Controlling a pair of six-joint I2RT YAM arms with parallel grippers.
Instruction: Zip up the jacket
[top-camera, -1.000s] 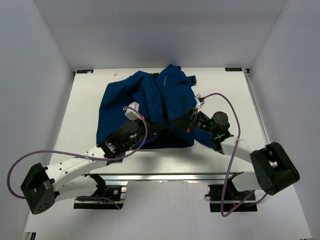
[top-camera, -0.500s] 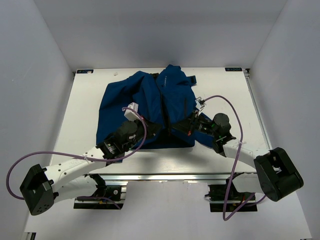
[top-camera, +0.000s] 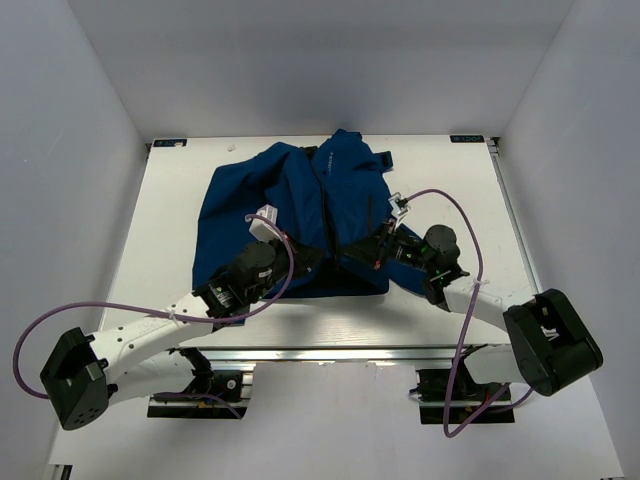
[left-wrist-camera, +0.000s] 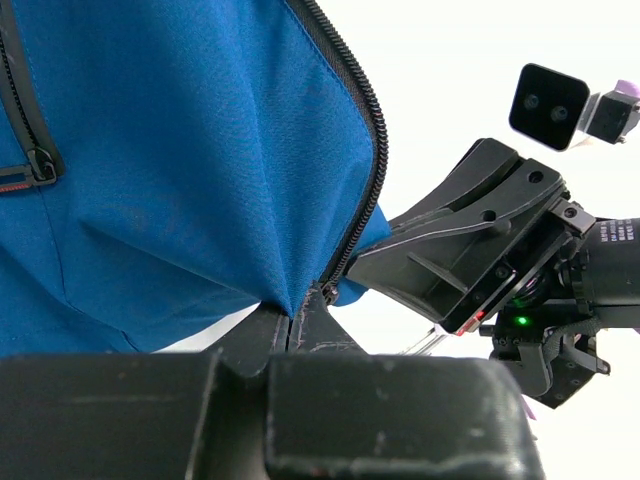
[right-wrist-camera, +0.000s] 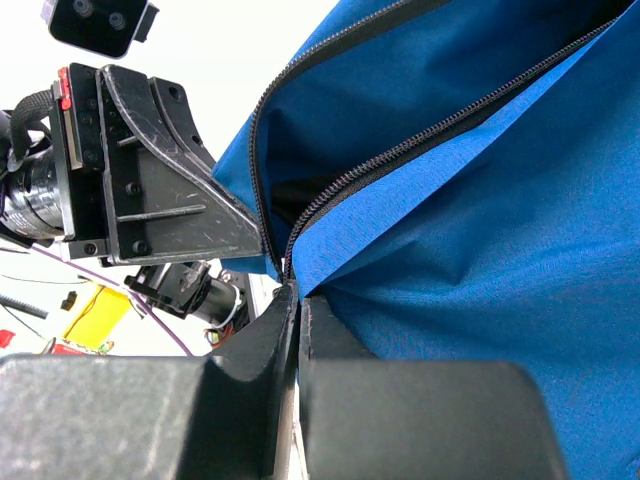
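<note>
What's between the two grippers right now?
A stretch of the jacket, zipper open there; left gripper and right gripper each pinch one edge, per wrist views.

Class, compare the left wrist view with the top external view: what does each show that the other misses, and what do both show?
Only the left wrist: zipper teeth along an open edge, and the left fingers pinching a bottom corner of the jacket. Only the top external: the whole jacket lying on the table, and the long loops of the purple cables. Both: the blue jacket, with the right fingers close beside the left.
</note>
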